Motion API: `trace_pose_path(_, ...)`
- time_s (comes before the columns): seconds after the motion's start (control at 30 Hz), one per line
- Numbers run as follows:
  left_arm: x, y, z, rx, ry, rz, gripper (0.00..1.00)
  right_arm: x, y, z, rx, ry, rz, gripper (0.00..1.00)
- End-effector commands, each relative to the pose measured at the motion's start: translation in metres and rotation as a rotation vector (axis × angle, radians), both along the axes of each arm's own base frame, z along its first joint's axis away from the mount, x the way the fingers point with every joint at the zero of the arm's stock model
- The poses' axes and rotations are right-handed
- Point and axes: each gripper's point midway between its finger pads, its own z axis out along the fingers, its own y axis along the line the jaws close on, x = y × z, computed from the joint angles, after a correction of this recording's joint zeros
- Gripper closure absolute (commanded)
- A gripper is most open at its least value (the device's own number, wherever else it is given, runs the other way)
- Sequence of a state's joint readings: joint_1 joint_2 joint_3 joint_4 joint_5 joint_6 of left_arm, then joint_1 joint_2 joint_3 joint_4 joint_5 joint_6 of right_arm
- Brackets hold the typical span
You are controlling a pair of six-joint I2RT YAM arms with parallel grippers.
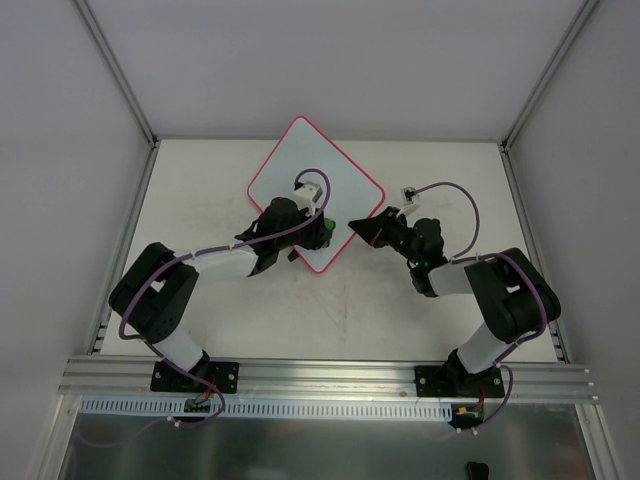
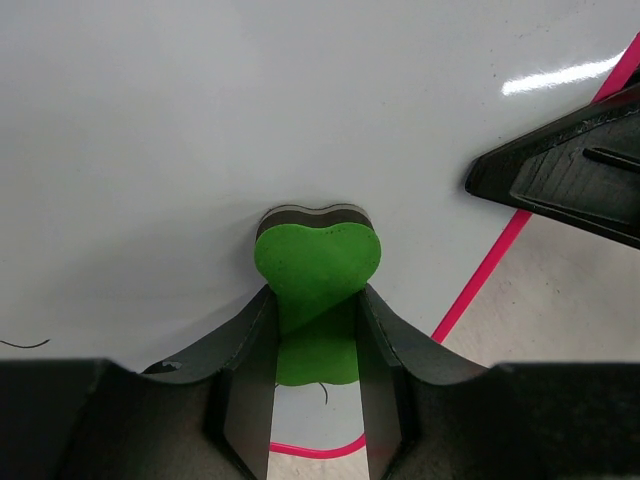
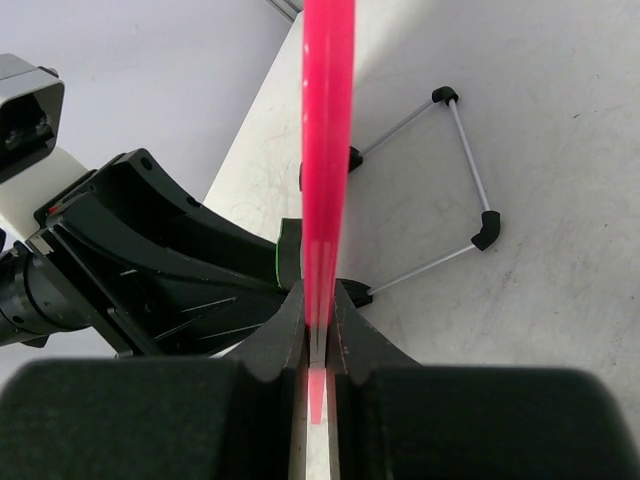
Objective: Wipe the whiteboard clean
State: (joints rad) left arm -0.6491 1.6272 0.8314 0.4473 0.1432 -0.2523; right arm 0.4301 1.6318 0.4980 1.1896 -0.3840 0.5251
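The whiteboard [image 1: 300, 160], white with a thin pink frame, lies turned like a diamond at the table's middle back. My left gripper [image 1: 318, 232] is over its near corner, shut on the green eraser [image 2: 318, 265], whose end presses on the board's surface [image 2: 250, 120]. Small dark pen marks remain at the left edge of the left wrist view [image 2: 25, 345] and just below the eraser. My right gripper [image 1: 358, 226] is shut on the board's near right edge; the pink frame [image 3: 328, 150] runs between its fingers [image 3: 290, 320].
A thin wire stand with black corner pieces [image 3: 470, 170] lies on the table under the board's left side. The beige table [image 1: 350, 320] is bounded by grey walls and metal rails [image 1: 300, 375] along the near edge. The two grippers are close together.
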Motion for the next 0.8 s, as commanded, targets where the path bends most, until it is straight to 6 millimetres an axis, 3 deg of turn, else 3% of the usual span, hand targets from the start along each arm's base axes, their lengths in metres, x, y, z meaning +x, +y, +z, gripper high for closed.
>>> trace_pose_path(0.0,-0.054,0.014,-0.089,0.184,0.263,-0.055,1.0,-0.028,0.024,0.104,0.155,-0.401,0.156,1.0)
trace_pose_path(0.2,-0.064,0.025,-0.101,0.191,0.305,-0.009,1.0,-0.029,0.023,0.106,0.159,-0.404,0.157,1.0)
trace_pose_path(0.6,-0.106,0.053,-0.123,0.189,0.433,0.003,1.0,-0.028,0.024,0.105,0.157,-0.403,0.16,1.0)
trace_pose_path(0.77,-0.107,0.059,-0.129,0.177,0.451,0.012,1.0,-0.029,0.024,0.104,0.157,-0.4,0.16,1.0)
